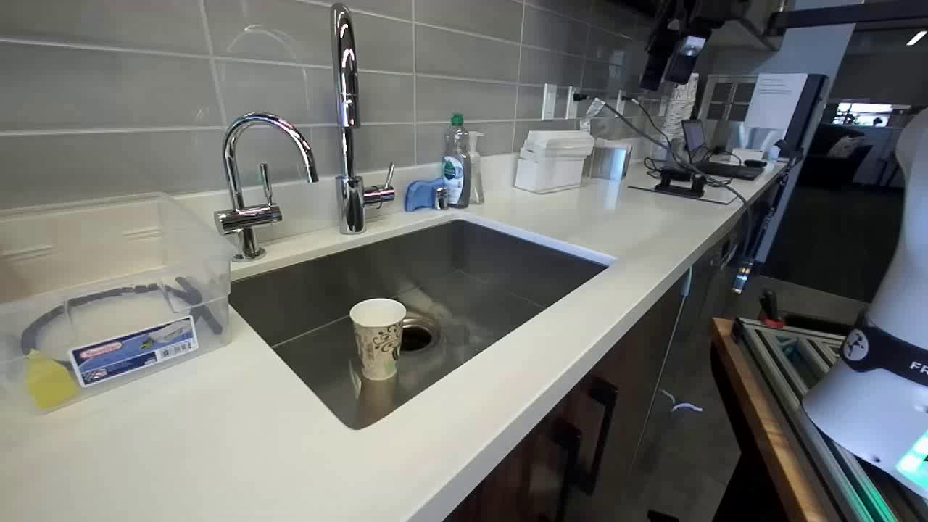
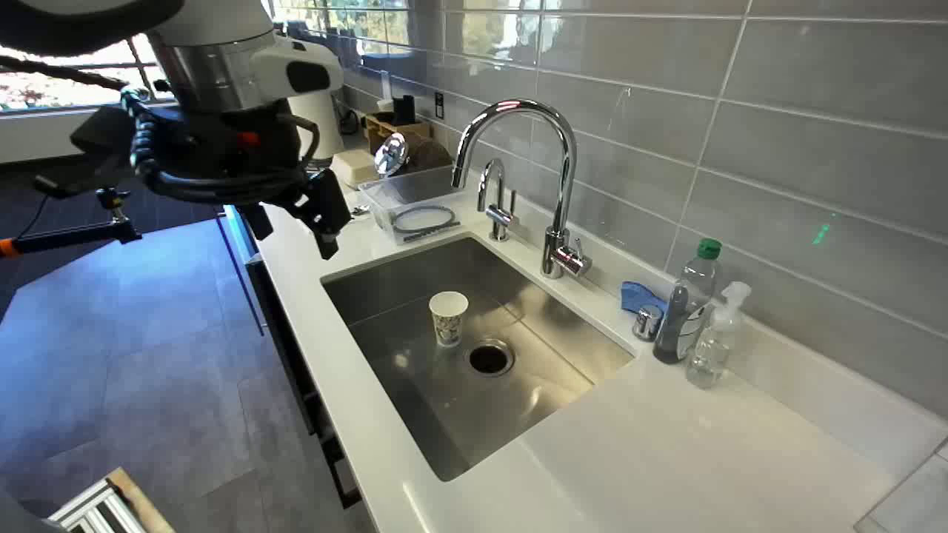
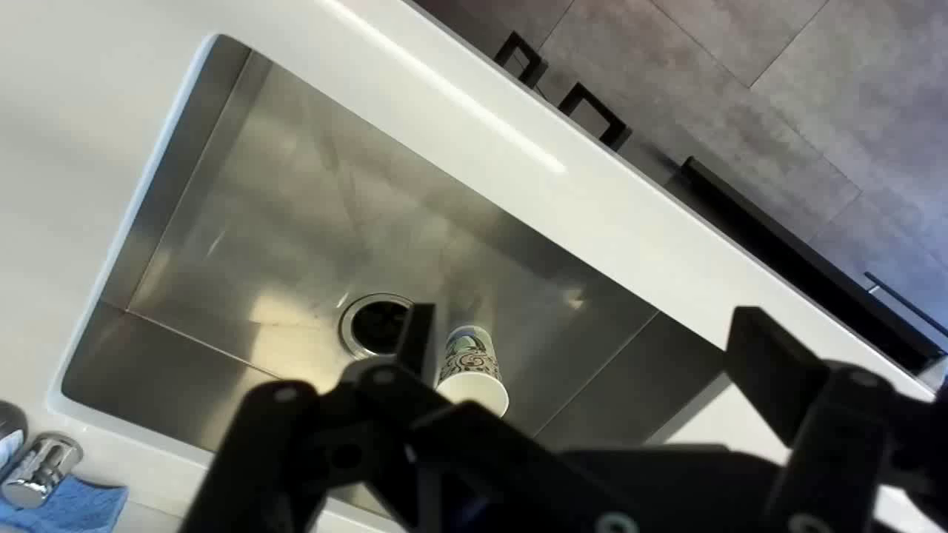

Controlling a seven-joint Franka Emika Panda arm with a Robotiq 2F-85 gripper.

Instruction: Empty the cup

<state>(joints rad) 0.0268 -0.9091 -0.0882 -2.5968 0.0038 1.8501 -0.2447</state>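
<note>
As the pale bench [image 1: 217, 428] stretches away in both exterior views, the steel sink [image 2: 437, 400] sits sunk in its surface! High above the sink floor hangs the gripper [image 3: 585, 329], its jaws standing wide apart. And the paper cup [image 2: 448, 322]? Down in the sink, upright, well apart from the gripper; in the wrist view it shows between the jaws, much nearer the one on that view's left, its rim partly covered. Just beside the cup, look, the drain [image 2: 490, 358]!
</note>
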